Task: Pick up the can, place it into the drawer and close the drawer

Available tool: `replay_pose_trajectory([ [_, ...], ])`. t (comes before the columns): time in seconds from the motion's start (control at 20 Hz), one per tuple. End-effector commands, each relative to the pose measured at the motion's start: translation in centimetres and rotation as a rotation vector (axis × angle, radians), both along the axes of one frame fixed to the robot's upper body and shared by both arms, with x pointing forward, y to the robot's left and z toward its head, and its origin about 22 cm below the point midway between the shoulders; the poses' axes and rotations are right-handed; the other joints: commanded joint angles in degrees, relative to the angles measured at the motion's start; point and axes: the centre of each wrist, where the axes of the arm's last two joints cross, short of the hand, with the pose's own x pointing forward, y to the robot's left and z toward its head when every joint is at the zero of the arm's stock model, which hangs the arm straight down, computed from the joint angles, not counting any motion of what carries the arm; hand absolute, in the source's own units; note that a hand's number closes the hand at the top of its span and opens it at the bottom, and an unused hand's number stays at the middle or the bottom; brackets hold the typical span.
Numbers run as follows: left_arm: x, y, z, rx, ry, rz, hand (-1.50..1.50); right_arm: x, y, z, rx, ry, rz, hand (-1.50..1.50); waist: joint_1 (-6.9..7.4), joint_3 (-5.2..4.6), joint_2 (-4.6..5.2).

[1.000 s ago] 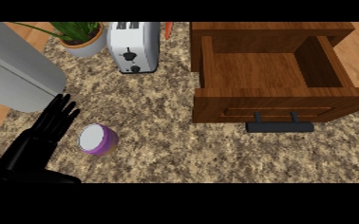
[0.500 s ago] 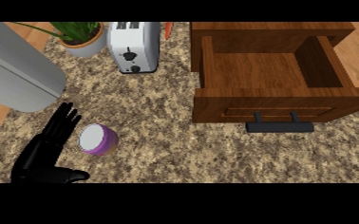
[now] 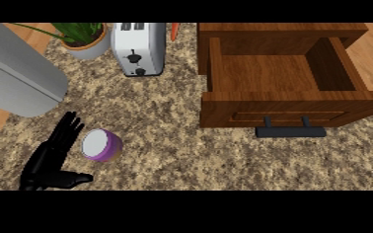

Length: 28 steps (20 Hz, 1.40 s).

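The can (image 3: 100, 145) is a short purple cylinder with a white top, standing on the speckled counter at the lower left. My left hand (image 3: 50, 159) is just to its left, fingers straight and pointing away from me, thumb spread out to the right below the can. The hand is open, beside the can rather than around it; I cannot tell if the fingers touch its side. The wooden drawer (image 3: 280, 101) is pulled open at the right, nothing inside, with its black handle (image 3: 290, 131) facing me. My right hand is out of view.
A silver toaster (image 3: 138, 48) stands at the back, with a potted plant (image 3: 82, 40) to its left and an orange thing (image 3: 175, 30) to its right. A big grey rounded shape (image 3: 27, 81) fills the left edge. Bare counter (image 3: 175, 153) lies between can and drawer.
My left hand has shifted a little to the right, nearer the can, and its thumb has swung out. The can and drawer have not moved.
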Motion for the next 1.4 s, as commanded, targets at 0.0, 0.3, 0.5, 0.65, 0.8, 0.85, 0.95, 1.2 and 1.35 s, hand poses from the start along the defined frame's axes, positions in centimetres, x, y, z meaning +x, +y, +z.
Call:
replay_pose_trajectory([
  [0.0,0.0,0.9,-1.5,-0.01,0.02,-0.009,-1.5,0.4,1.2,-1.2,-0.002,0.016,0.019,-1.5,0.11,0.02,0.0],
  [0.3,1.3,-1.2,-4.0,-0.035,0.043,0.009,-1.5,-0.8,0.7,-0.9,0.005,-0.005,0.004,-1.5,-0.13,0.01,0.0],
  [0.5,0.3,-0.9,-5.7,-0.06,0.05,-0.014,-1.5,0.1,-0.3,0.3,0.023,-0.017,-0.015,-1.5,0.0,0.0,0.03],
  [0.65,1.2,-2.5,-6.7,-0.079,0.072,-0.015,-1.5,-1.1,-1.2,0.7,-0.008,0.0,0.007,-1.5,-0.16,-0.01,0.03],
  [0.8,2.4,-2.0,-5.2,-0.103,0.025,-0.01,-1.5,0.1,0.0,-0.1,0.014,-0.012,-0.004,-1.5,0.16,0.03,-0.01],
  [0.85,1.9,-4.3,-6.8,-0.13,0.068,-0.022,-1.5,-0.5,-0.1,1.3,0.011,0.018,0.01,-1.5,0.01,0.0,0.0],
  [0.95,2.7,-4.0,-5.4,-0.162,0.08,-0.017,-1.5,-1.2,0.4,0.1,0.012,0.009,0.007,-1.5,0.19,0.05,-0.08],
  [1.2,2.8,-3.1,-6.1,-0.223,0.071,-0.08,1.5,-1.2,1.5,1.7,0.009,0.011,0.022,-1.5,-0.01,0.0,0.01],
  [1.35,4.4,-5.1,-4.5,-0.238,0.06,-0.136,1.5,-0.9,1.4,0.6,0.026,0.003,0.038,-1.5,0.27,0.06,-0.13],
])
